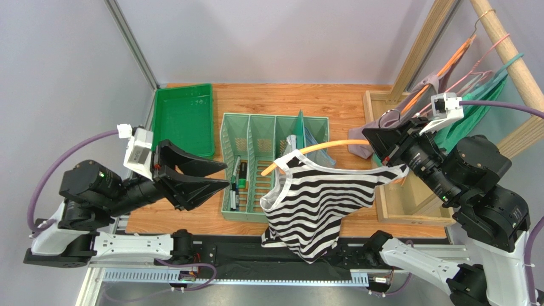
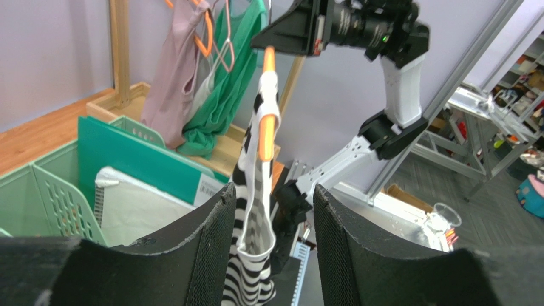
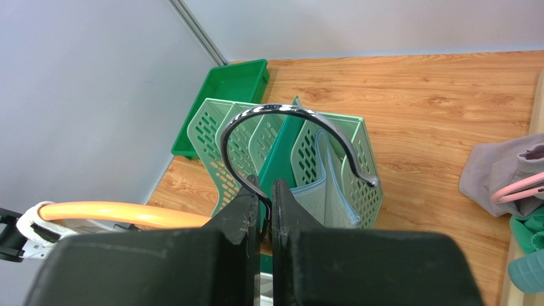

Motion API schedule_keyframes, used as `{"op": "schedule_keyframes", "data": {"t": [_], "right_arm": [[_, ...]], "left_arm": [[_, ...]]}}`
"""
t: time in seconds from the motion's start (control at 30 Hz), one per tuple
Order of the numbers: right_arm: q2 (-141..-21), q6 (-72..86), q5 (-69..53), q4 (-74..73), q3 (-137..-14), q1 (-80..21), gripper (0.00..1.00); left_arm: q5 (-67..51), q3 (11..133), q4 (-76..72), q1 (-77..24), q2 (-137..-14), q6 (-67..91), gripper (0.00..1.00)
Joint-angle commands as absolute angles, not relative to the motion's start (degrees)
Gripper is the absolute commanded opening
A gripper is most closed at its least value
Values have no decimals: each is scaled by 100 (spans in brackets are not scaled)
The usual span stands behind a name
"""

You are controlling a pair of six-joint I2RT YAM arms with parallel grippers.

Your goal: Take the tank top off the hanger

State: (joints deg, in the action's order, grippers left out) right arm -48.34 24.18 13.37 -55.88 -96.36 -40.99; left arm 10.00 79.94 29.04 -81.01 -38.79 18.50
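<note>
The right jaws are clenched on the metal hook of the orange hanger, above the counter. The striped tank top hangs on the hanger. The left jaws stand released, near it, not touching.

Striped tank top hanging on orange hanger, right gripper clamping hanger, left gripper spread, apart

The divided basket stands at the middle of the table. The tray lies just beside it on the left. The garment rack stands at the right edge. The hanger, clamped at its hook in the right gripper, hangs above the basket's right side. The tank top hangs on it, over the table's near edge. The left gripper hovers at the basket's left side.
</note>
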Motion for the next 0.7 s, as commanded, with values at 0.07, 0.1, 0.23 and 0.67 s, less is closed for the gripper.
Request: {"op": "schedule_keyframes", "data": {"t": [0.07,0.1,0.23,0.67], "right_arm": [[-4702,2566,1213,-5107,-9589,-4078,0],[-4659,2584,1213,-5089,-9563,-4078,0],[-4553,2619,1204,-5010,-9440,-4078,0],[-4421,2602,1195,-5036,-9413,-4078,0]], "left_arm": [[976,7050,2294,-8130,-4042,1661,57],[1010,7023,2207,-8130,-4104,1661,59],[1072,6926,1891,-8130,-4525,1635,60],[1186,6689,1195,-8130,-4896,1670,42]]}}
